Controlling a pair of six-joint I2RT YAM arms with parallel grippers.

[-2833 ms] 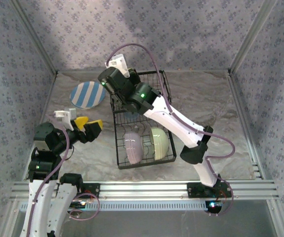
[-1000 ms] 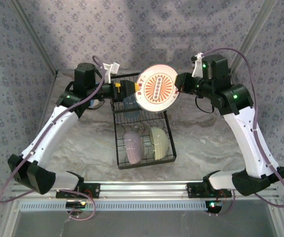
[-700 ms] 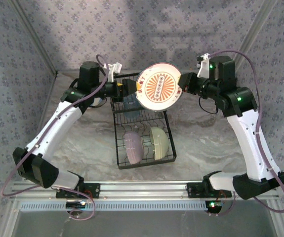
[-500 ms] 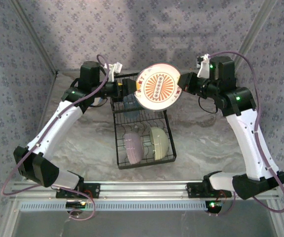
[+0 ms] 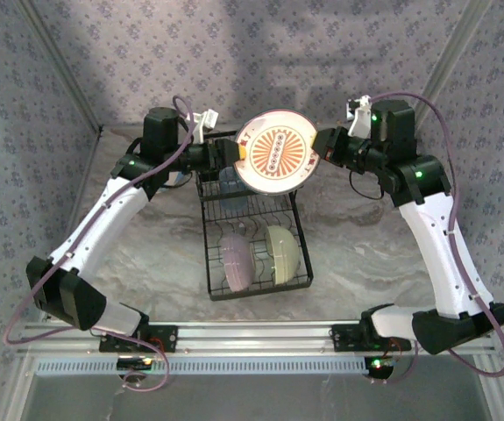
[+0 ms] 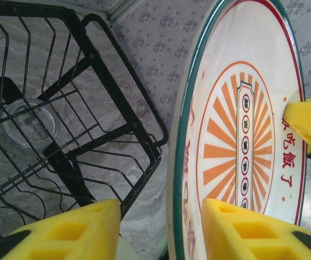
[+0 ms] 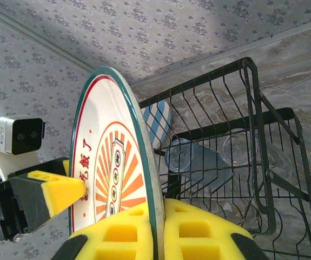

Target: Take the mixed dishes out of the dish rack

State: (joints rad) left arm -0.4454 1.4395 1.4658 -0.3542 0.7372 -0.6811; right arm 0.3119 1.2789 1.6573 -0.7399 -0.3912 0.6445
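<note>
Overhead view: the orange plate (image 5: pixel 273 162) is lifted clear of the rack (image 5: pixel 212 263) and hangs on edge above its far section. The right hand (image 5: pixel 320 151) grips the plate's right rim, and the left hand (image 5: pixel 232 154) meets the left rim. A lavender bowl (image 5: pixel 236 261) and a yellow-green bowl (image 5: pixel 283 252) stand on edge in the near section, and a blue cup (image 5: pixel 228 184) sits in the far section. By this evidence unloading is partly complete: one plate is out but not yet set on the counter (image 5: pixel 365 202), and at least four items remain. Left wrist view: the left hand (image 6: pixel 160 227) is partly open, its yellow foam pads straddling the plate (image 6: pixel 236 135). One pad lies by the face, the other stands apart from the back, so no clamp is confirmed. The plate is glossy and round, cream with a green rim, a red ring and orange rays. The right hand's pad (image 6: pixel 309 122) presses the opposite rim. The rack (image 6: pixel 117 86) is thin black wire, and another cup (image 6: pixel 28 122) is clear and round. Right wrist view: the right hand (image 7: pixel 160 230) is closed tight on the plate (image 7: pixel 112 162), one pad on each face. A striped plate (image 7: pixel 156 120) shows beyond the rack (image 7: pixel 252 108) wires, apparently outside it. The cup (image 7: pixel 193 157) is translucent blue.
</note>
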